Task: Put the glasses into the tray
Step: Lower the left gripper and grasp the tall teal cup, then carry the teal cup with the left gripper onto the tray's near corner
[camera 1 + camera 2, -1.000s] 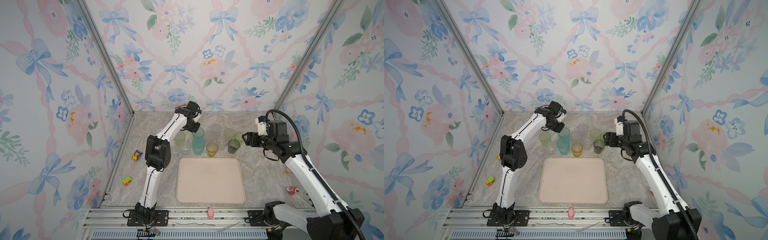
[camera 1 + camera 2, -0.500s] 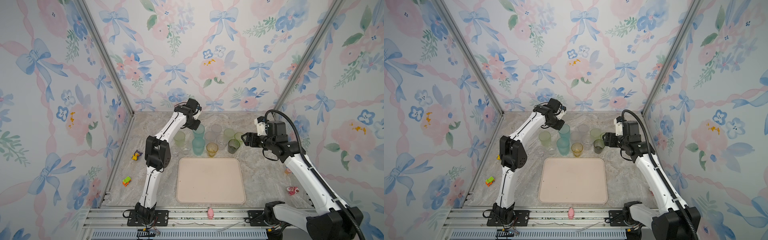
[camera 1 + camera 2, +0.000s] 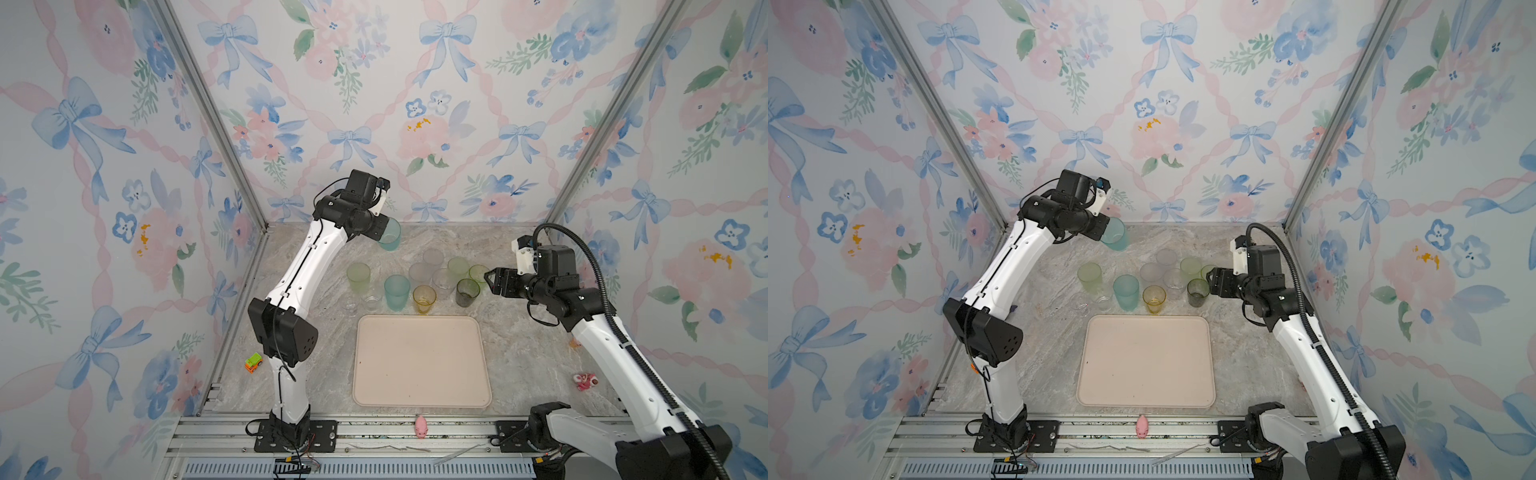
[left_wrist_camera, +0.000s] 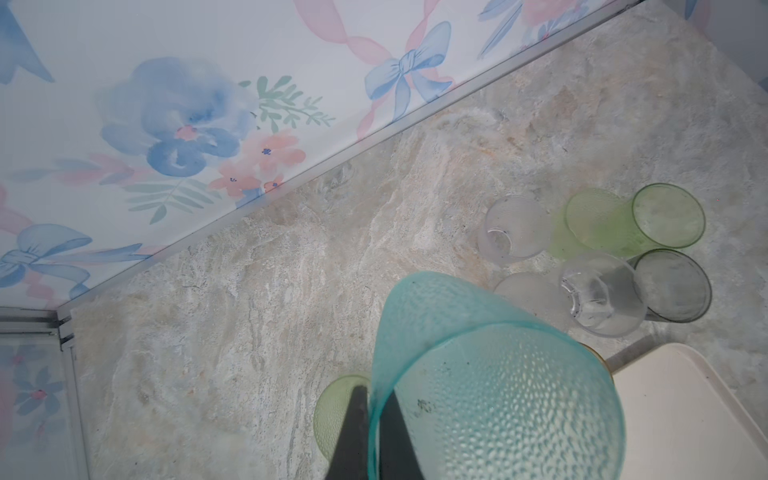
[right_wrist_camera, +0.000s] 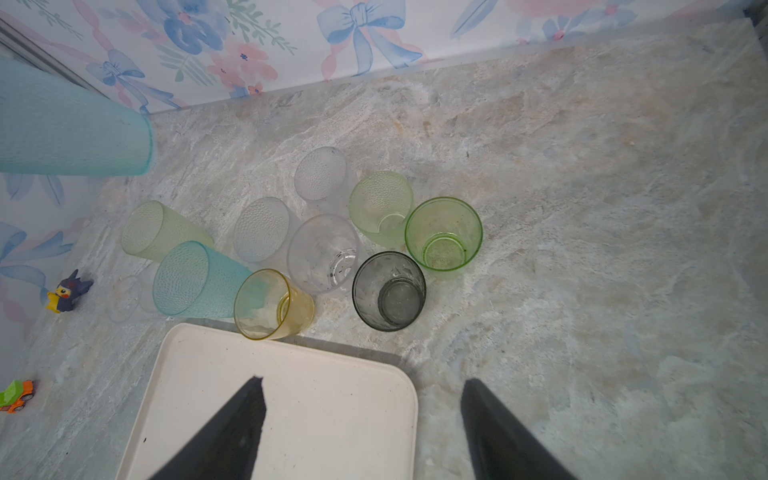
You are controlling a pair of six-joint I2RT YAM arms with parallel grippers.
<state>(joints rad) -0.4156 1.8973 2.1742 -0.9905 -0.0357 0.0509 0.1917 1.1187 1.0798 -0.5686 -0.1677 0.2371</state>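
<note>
The counter [image 3: 519,353] bore the tray [image 3: 419,361], empty, at six o'clock; the glasses [image 3: 433,257] stood at its twelve. One teal glass [image 3: 390,240] hung at eleven, pinched by the left end effector [image 3: 380,230]; the right end effector [image 3: 492,282] gaped, holding nothing.

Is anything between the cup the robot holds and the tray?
Yes: the other glasses stand on the table between the held teal glass and the tray. Lifted, it could pass over them.

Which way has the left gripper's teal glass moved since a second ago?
The held teal glass in the left gripper has moved up the view, toward the back wall, away from the standing teal glass.
</note>
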